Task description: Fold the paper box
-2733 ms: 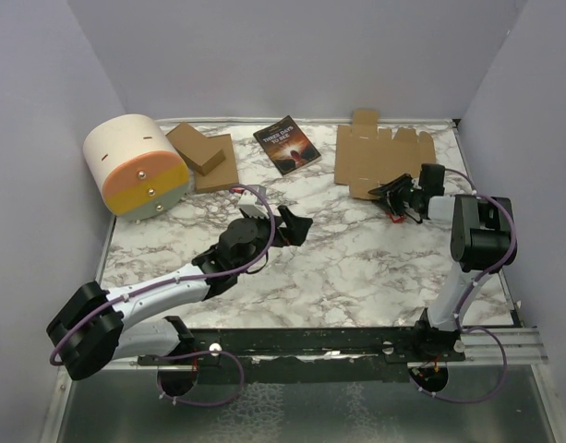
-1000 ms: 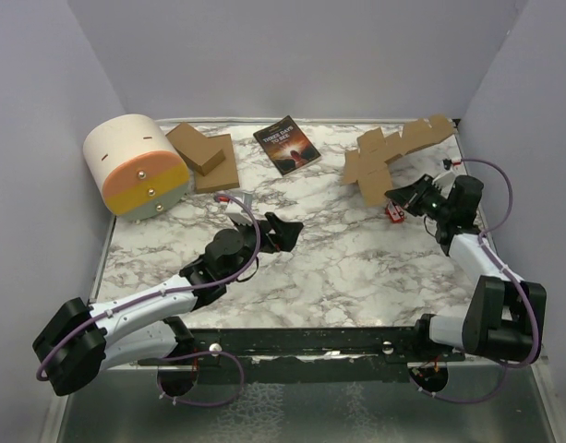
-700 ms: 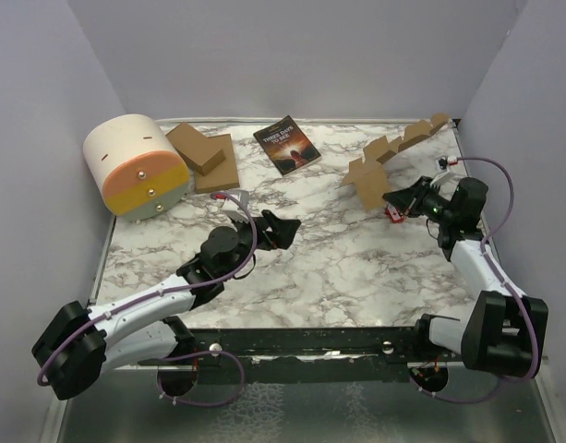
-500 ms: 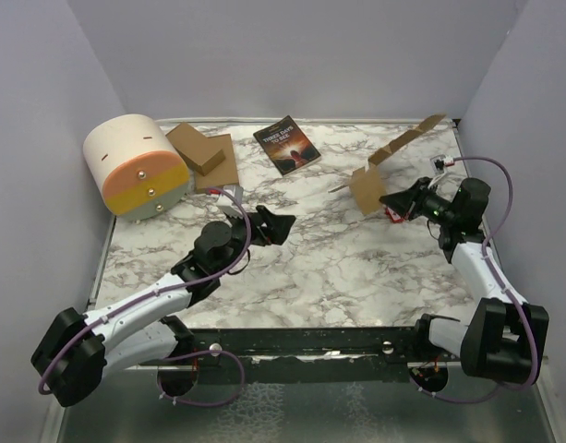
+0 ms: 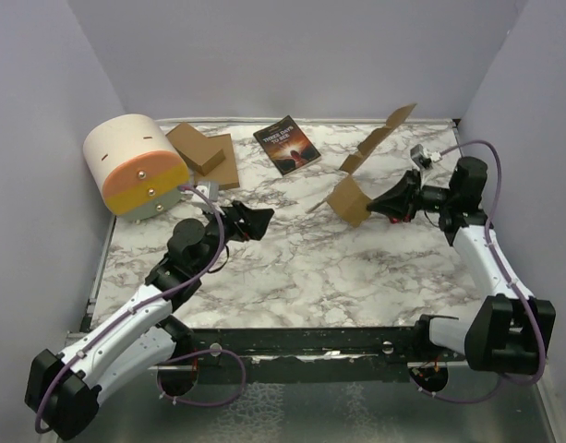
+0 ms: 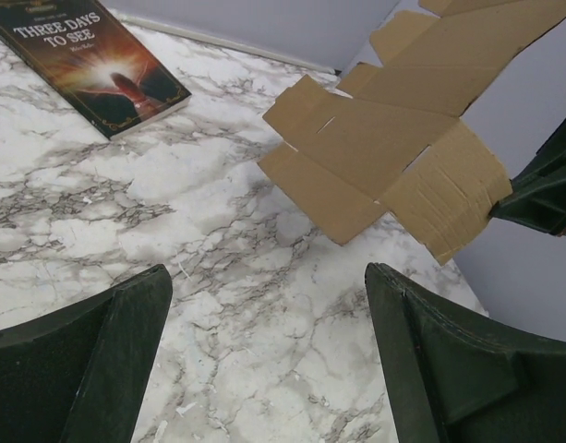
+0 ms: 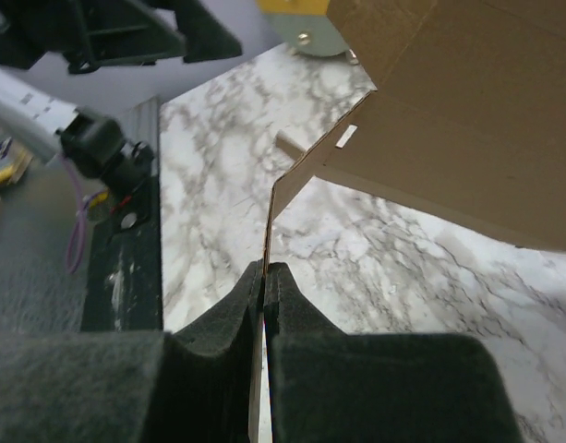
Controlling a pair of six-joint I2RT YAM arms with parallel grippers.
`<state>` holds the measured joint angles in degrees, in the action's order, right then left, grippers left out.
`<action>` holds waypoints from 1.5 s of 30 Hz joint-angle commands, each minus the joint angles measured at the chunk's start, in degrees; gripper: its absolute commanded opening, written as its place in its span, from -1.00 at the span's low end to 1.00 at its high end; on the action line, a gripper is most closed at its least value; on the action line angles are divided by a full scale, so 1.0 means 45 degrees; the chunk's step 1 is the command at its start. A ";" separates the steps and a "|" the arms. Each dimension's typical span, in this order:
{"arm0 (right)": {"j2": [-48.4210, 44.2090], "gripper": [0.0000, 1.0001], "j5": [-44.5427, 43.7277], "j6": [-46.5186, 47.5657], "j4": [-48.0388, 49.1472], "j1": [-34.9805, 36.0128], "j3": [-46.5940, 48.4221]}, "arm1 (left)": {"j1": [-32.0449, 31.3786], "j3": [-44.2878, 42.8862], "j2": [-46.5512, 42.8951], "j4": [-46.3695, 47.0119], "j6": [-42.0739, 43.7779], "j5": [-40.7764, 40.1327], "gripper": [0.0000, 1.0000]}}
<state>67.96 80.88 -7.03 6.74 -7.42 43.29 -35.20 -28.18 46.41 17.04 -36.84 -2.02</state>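
Cardboard pinched in my clenched right pincer (image 7: 265, 277), the paper box (image 5: 350, 197) tilts steeply over the far right of the counter (image 5: 310, 263), so my empty, wide-spread left pincer (image 5: 255, 220) should catch a flap squarely near its crease.

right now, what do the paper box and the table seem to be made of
The paper box looks like thin, matte brown cardboard: plain unprinted faces, die-cut slots and crease lines. The table has a smooth, white, grey-veined marble pattern; real stone or printed laminate cannot be told.
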 commanded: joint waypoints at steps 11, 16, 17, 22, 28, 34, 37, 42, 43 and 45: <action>0.1019 -0.98 0.1562 0.7283 -0.8401 0.1903 0.2845 | 0.0093 -0.0586 -0.2767 -0.2246 0.0750 -0.1974 0.74; 0.2437 -0.98 -0.1351 0.6861 -0.8725 0.1884 0.2934 | 0.0088 -0.0386 -0.2547 -0.2079 0.0585 -0.1870 0.74; 0.2858 -0.98 -0.1897 0.6988 -0.9035 0.1874 0.3153 | 0.0088 -0.0352 -0.2424 -0.2035 0.0552 -0.1801 0.74; 0.3782 -0.98 -0.4283 0.6416 -0.8905 0.1574 0.3254 | 0.0098 -0.0091 -0.1891 -0.1634 0.0441 -0.1581 0.74; 0.4210 -0.89 -0.6779 0.6009 -0.8691 0.1168 0.3251 | 0.0088 0.0095 -0.1077 -0.1043 0.0415 -0.1218 0.74; 0.4608 -0.63 -0.7807 0.5796 -0.8645 0.0804 0.3364 | 0.0088 0.0162 0.0113 -0.0273 0.0556 -0.0925 0.74; 0.4781 -0.60 -0.8190 0.5757 -0.8500 0.0771 0.3332 | 0.0088 0.0117 0.0906 0.0153 0.0671 -0.0718 0.75; 0.5043 -0.06 -0.9063 0.5864 -0.8397 0.0657 0.3389 | 0.0302 -0.0520 0.2490 0.0487 0.1112 0.0078 0.76; 0.5069 0.08 -0.9060 0.5925 -0.8469 0.0561 0.3447 | 0.0396 -0.0710 0.2822 0.0481 0.1245 0.0281 0.77; 0.5013 0.27 -0.8843 0.6021 -0.8566 0.0269 0.3519 | 0.0663 -0.1147 0.3525 0.0404 0.1504 0.0704 0.78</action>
<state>89.95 43.33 19.29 -32.49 -4.21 56.97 -34.02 -29.06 58.02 16.34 -33.15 -3.90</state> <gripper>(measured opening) 0.543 0.884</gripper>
